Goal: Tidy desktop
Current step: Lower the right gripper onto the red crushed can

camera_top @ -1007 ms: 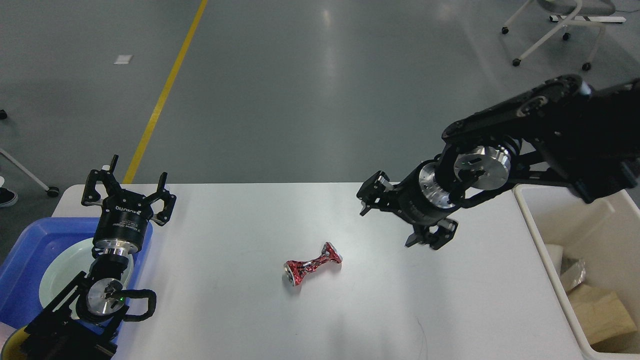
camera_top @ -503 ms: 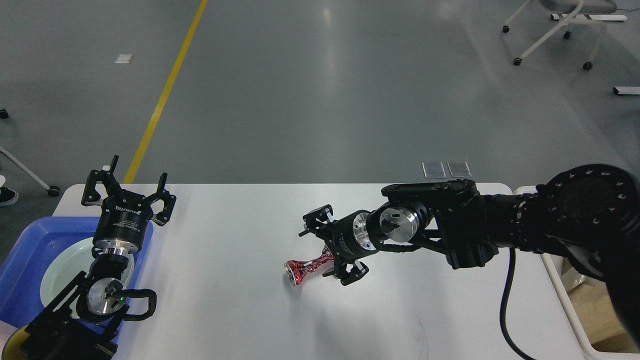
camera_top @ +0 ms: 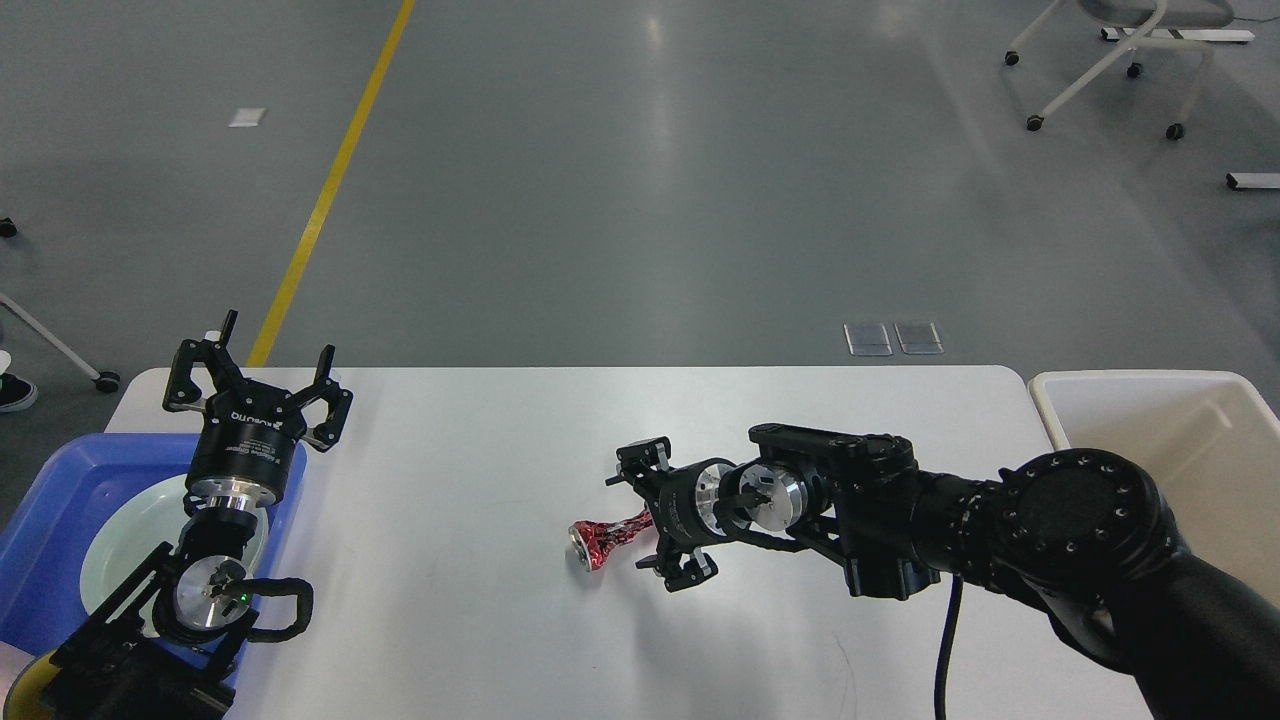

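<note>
On the white desktop [camera_top: 450, 620] lies a crushed red can [camera_top: 598, 538], on its side near the middle. My right gripper [camera_top: 647, 520] reaches in from the right, low over the surface. It is open, with one finger on each side of the can's right end, which it partly hides. I cannot tell whether the fingers touch the can. My left gripper [camera_top: 256, 378] stands open and level, pointing forward, at the far left, over the back edge of the blue tray, with nothing between its fingers.
A blue tray [camera_top: 45, 510] holding a pale round plate [camera_top: 115, 555] sits at the desktop's left edge. A cream-white bin [camera_top: 1180, 440] stands at the right edge. Grey floor with a yellow line lies beyond the desktop.
My right arm has swung in from the bin side, dropped to the desktop and brought its open gripper around the can's right end. The can and the left arm have not moved.
</note>
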{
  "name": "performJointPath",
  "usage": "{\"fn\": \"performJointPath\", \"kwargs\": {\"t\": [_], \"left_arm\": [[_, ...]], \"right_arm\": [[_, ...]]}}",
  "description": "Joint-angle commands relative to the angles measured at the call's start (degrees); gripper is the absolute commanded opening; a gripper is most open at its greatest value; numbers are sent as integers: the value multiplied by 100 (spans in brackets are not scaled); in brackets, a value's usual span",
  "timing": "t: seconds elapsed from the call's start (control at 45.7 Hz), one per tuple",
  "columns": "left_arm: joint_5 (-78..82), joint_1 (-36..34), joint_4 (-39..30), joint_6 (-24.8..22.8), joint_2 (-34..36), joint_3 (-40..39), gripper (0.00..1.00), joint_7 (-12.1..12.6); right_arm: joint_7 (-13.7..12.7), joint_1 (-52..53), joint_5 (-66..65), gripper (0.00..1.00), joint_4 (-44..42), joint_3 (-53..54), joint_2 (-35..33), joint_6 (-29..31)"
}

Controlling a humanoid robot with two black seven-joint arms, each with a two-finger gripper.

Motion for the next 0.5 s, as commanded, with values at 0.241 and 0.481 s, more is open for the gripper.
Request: {"fn": "performJointPath", "kwargs": {"t": [0.241, 0.481], "left_arm": [[-1, 0, 0, 0, 0, 0, 96, -9], [-1, 0, 0, 0, 0, 0, 96, -9]], "right_arm": [[22, -251, 6, 97, -401, 140, -11, -54], [48, -339, -11, 90, -525, 140, -11, -203]]}}
